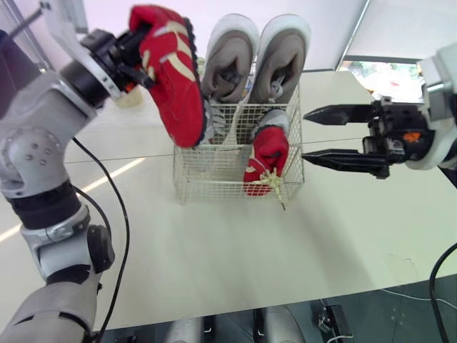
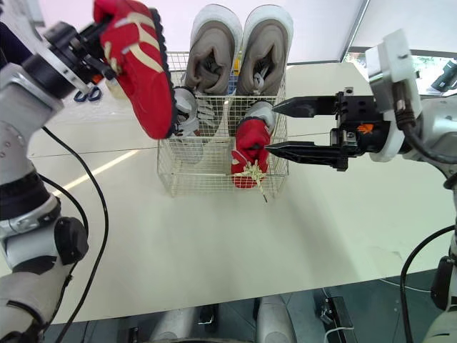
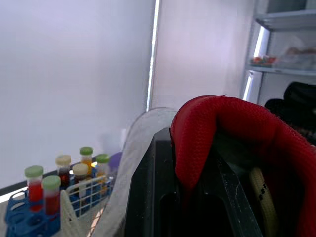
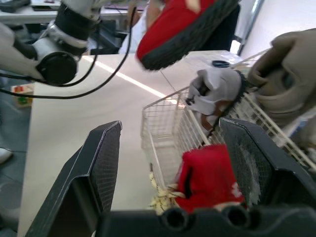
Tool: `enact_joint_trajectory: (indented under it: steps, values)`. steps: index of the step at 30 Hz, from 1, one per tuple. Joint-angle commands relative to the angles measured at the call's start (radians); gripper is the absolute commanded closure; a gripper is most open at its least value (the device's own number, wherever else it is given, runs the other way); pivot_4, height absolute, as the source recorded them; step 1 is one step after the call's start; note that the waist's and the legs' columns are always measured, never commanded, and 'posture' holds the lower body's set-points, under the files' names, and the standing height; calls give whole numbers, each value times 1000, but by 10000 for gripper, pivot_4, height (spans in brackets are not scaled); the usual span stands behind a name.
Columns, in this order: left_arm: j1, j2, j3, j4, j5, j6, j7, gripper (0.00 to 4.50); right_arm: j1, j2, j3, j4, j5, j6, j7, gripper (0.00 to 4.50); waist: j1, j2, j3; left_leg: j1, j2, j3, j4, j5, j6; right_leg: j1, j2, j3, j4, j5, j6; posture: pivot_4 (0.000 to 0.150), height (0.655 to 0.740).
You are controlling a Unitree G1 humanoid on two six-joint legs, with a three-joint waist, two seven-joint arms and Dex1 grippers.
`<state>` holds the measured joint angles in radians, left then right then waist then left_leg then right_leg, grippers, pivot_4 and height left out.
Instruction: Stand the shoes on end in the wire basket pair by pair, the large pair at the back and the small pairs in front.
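The left arm rises from a bent elbow over the near edge of the counter (image 1: 214, 264), forearm angled up and inward. Its pincer (image 1: 137, 51) is clamped on the heel end of a red shoe (image 1: 175, 82), which hangs toe-down above the left front of the wire basket (image 1: 214, 182). Two big grey shoes (image 1: 230, 61) stand on end at the back. A small red shoe (image 1: 268, 153) stands front right, with a small grey shoe (image 2: 187, 107) beside it. The right arm reaches in level from the side, its pincer (image 1: 305, 134) spread wide, one finger above the other, just beside the basket's right wall.

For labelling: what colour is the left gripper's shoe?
The shoe is red with cream stripes; best in left eye view.
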<state>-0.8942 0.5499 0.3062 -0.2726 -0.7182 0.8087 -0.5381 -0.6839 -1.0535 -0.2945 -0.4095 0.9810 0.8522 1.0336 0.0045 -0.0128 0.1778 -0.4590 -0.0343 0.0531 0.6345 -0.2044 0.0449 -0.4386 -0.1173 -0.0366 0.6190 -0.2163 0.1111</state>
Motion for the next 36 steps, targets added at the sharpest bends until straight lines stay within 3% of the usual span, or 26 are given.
enact_joint_trajectory:
  steps: [1, 10, 17, 27, 36]
  values:
    - [4, 31, -50, -49, 68, -138, -59, 44483, -14, -13, -28, -26, 26, 2, -20, 10678, 5, 0, 0, 0, 0, 0, 1, 0, 0, 0, 0, 0, 0, 0, 0, 1500, 7400]
    - [148, -82, -172, -57, 356, -528, 43, 44483, -13, 10, 24, -29, -25, -54, -21, 10678, 9, 1, 0, -1, -1, 0, 14, -6, 6, 8, -2, 0, -5, -1, -6, 1500, 7400]
    - [233, -206, -247, 32, 505, -819, 85, 44483, -33, 4, 41, -39, -24, -48, -28, 10678, 11, 0, 0, -2, -1, 0, 14, -7, 7, 8, -3, 0, -6, 0, -5, 1500, 7400]
    - [344, -240, -289, 210, 724, -1267, 154, 44483, -38, -4, 38, -62, -13, -25, -59, 10678, 10, 1, -1, -1, -1, 0, 14, -7, 7, 8, -3, 0, -6, 0, -4, 1500, 7400]
    - [449, -272, -340, 316, 855, -1424, 246, 44483, -23, -17, 34, -68, -23, -26, -54, 10678, 10, 3, -3, 0, -1, 0, 14, -7, 7, 9, -3, 0, -6, 1, -4, 1500, 7400]
